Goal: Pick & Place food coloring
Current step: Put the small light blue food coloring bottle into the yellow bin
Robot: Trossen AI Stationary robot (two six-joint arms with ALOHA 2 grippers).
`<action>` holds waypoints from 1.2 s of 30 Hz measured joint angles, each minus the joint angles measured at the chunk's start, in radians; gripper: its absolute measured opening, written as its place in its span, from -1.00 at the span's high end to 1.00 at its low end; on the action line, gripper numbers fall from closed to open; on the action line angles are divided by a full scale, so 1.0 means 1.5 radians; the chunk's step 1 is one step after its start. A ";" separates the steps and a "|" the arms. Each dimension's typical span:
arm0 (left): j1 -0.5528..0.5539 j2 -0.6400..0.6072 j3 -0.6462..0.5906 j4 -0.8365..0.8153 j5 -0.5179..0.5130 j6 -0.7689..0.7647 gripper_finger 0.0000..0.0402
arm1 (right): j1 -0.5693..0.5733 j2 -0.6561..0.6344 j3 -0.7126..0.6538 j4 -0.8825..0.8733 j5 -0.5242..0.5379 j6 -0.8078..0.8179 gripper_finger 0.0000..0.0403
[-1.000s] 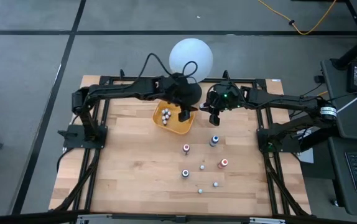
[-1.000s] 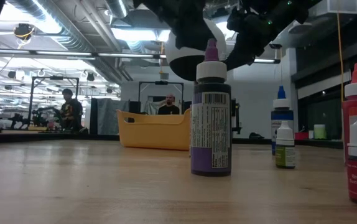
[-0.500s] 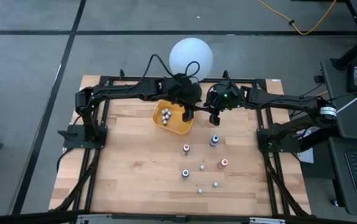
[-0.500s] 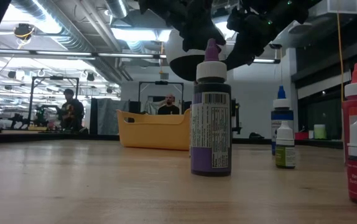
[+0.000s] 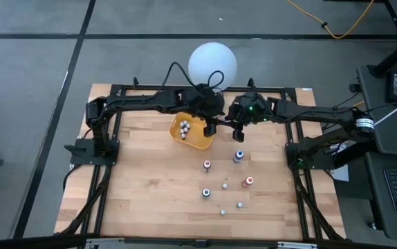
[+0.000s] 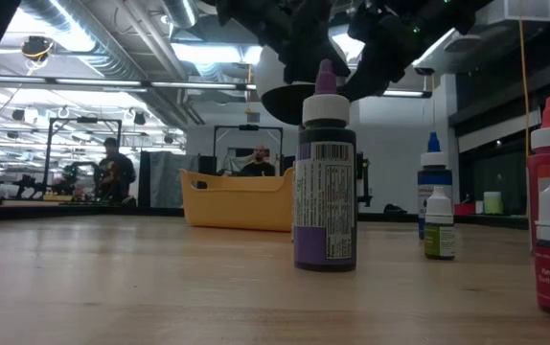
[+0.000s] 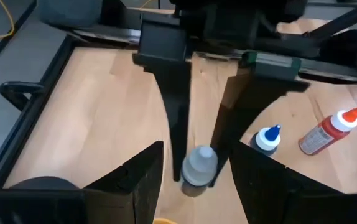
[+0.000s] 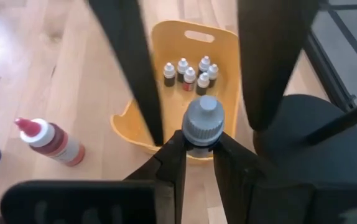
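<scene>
— What is the right claw (image 8: 201,154) doing?
— It is clamping a small grey-capped food coloring bottle (image 8: 202,124) between its fingers, holding it in the air just beside the yellow-orange rectangular plastic tray (image 8: 225,37).
— And the left claw (image 7: 196,152)?
— It is facing the right one with its fingers spread wide on either side of that bottle.
— Where are the others lying?
— Several tiny bottles (image 8: 190,73) are sitting in the tray; more loose bottles (image 5: 225,185) are standing on the wooden worktop (image 5: 150,187).
</scene>
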 joint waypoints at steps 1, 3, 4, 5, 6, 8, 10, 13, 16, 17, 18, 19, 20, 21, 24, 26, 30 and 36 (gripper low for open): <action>0.000 0.001 0.000 0.001 0.000 0.000 0.10 | 0.002 0.000 0.000 0.000 0.000 -0.002 0.63; 0.000 0.000 0.000 0.002 -0.003 0.000 0.10 | 0.001 0.000 0.000 0.000 0.000 -0.002 0.63; 0.000 0.000 0.000 0.002 -0.005 0.000 0.11 | 0.001 0.000 0.000 0.000 0.000 -0.002 0.63; 0.000 0.000 0.000 0.001 -0.007 -0.002 0.11 | 0.001 0.000 0.000 -0.001 0.000 -0.002 0.63; 0.000 0.000 0.000 0.001 -0.007 -0.004 0.11 | 0.001 0.000 0.000 0.000 0.000 -0.003 0.63; 0.000 0.000 0.000 0.002 -0.008 -0.004 0.13 | 0.001 0.000 0.000 0.000 0.000 -0.003 0.63; 0.000 0.000 0.000 0.001 -0.008 -0.005 0.18 | 0.001 0.000 0.000 0.000 0.000 -0.004 0.63; 0.000 0.000 0.000 -0.003 -0.008 -0.005 0.29 | 0.001 0.000 0.000 -0.001 0.000 -0.004 0.63; 0.000 0.000 0.000 -0.016 -0.006 -0.005 0.43 | 0.001 0.000 0.000 -0.001 0.001 -0.004 0.63; 0.000 0.000 0.000 -0.020 -0.005 -0.005 0.49 | 0.001 0.000 0.000 -0.001 0.001 -0.004 0.63; 0.000 0.000 0.000 -0.024 -0.004 -0.005 0.53 | 0.001 0.000 0.000 -0.001 0.001 -0.004 0.63; 0.000 0.000 0.000 -0.026 -0.004 -0.004 0.58 | 0.001 0.000 0.000 -0.001 0.001 -0.004 0.63; 0.000 0.000 0.000 -0.027 -0.004 -0.004 0.62 | 0.001 0.000 0.000 -0.002 0.001 -0.004 0.63; 0.000 0.000 0.000 -0.028 -0.003 -0.004 0.66 | 0.001 0.000 0.000 -0.002 0.002 -0.004 0.63; 0.000 0.000 0.000 -0.028 -0.004 -0.004 0.73 | 0.001 0.000 0.000 -0.002 0.001 -0.004 0.63; 0.000 0.000 0.000 -0.028 -0.004 -0.004 0.74 | 0.001 0.000 0.000 -0.002 0.001 -0.004 0.63; 0.000 0.000 0.000 -0.028 -0.004 -0.004 0.70 | 0.001 0.000 0.000 -0.002 0.001 -0.004 0.63; -0.001 0.000 0.000 -0.021 0.001 -0.006 0.71 | 0.001 0.000 0.000 -0.002 -0.003 -0.005 0.63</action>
